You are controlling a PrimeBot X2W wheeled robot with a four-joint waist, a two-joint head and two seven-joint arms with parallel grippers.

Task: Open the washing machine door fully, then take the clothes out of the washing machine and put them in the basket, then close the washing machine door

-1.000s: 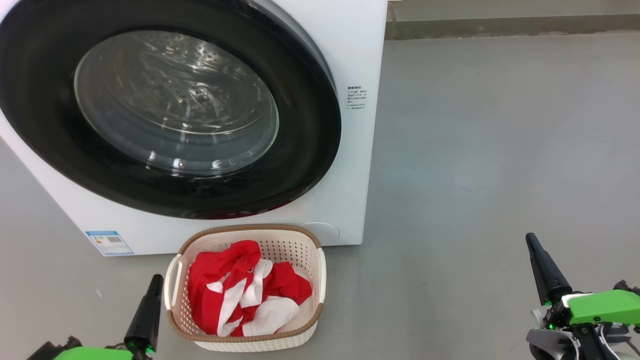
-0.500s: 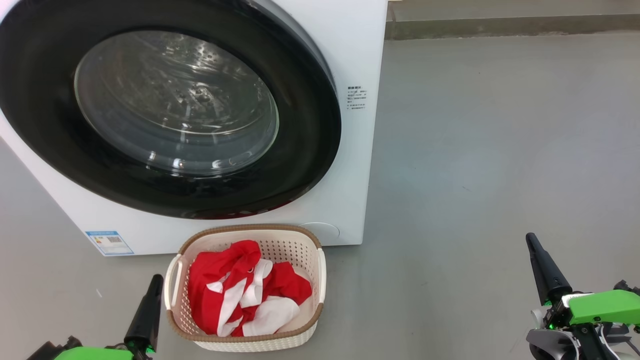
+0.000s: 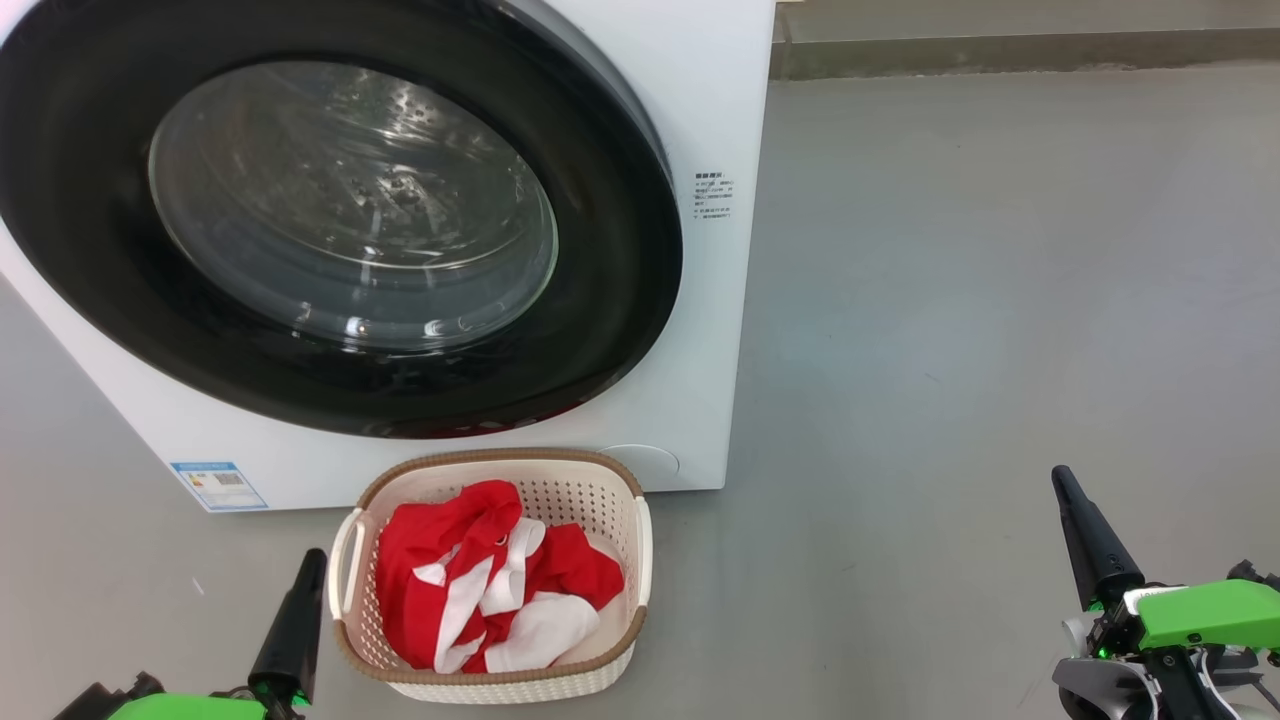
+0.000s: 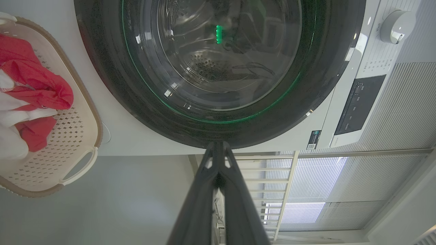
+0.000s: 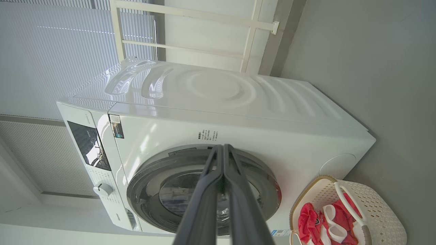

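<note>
Hovering my left gripper (image 3: 313, 558) just left of basket (image 3: 500, 456), right gripper (image 3: 1061, 480) well right, both pinched shut, empty; clothes (image 3: 480, 585) lying inside, washing machine door (image 3: 620, 300) behind looking closed.

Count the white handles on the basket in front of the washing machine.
2. One white loop handle is on the left end of the cream perforated plastic basket with the brown rim; the other is on its right end. Neither is hidden.
</note>
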